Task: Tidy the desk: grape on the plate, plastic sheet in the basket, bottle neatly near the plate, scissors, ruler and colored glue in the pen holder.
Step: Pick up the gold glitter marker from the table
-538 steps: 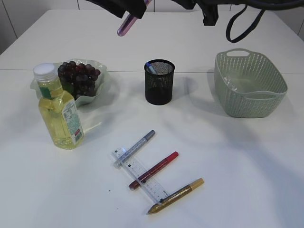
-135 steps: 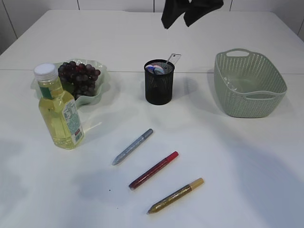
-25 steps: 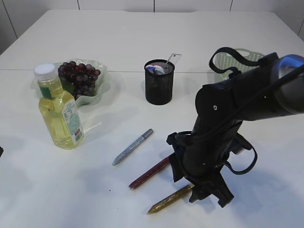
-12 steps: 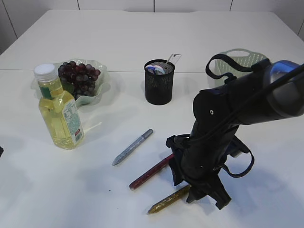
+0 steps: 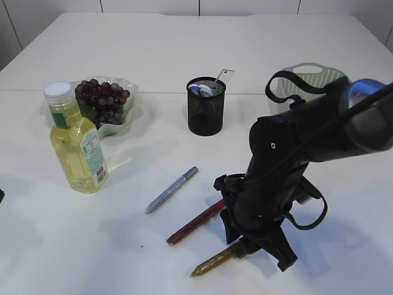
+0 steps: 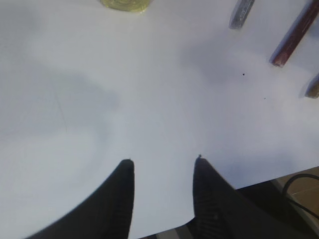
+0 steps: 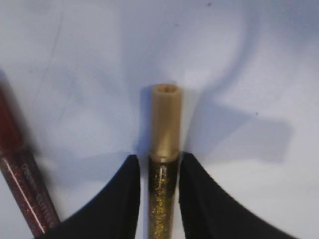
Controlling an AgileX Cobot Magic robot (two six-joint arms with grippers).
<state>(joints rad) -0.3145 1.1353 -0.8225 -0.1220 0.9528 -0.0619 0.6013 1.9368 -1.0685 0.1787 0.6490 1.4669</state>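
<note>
The right gripper (image 7: pixel 155 172) is closing on the gold glitter glue pen (image 7: pixel 164 149) just below its tan cap, one black finger on each side of the tube, with the cap poking out beyond the fingertips. In the exterior view the right arm is bending down over the near middle of the white table (image 5: pixel 184 43), and the pen's gold tip is lying on the surface in front of it. The red glitter glue pen (image 5: pixel 198 222) is lying just beside the gripper on the left, and the silver glitter glue pen (image 5: pixel 172 190) is lying further left.

The left gripper (image 6: pixel 162 164) is hovering with its fingers spread over bare table, gripping nothing.

Behind, the mesh pen holder (image 5: pixel 206 106) is holding scissors and a ruler. The bottle (image 5: pixel 75 141) is standing just in front of the plate (image 5: pixel 132 98) of grapes (image 5: pixel 101 98). The green basket (image 5: pixel 307 77) is sitting at the far right, partly hidden by the arm.
</note>
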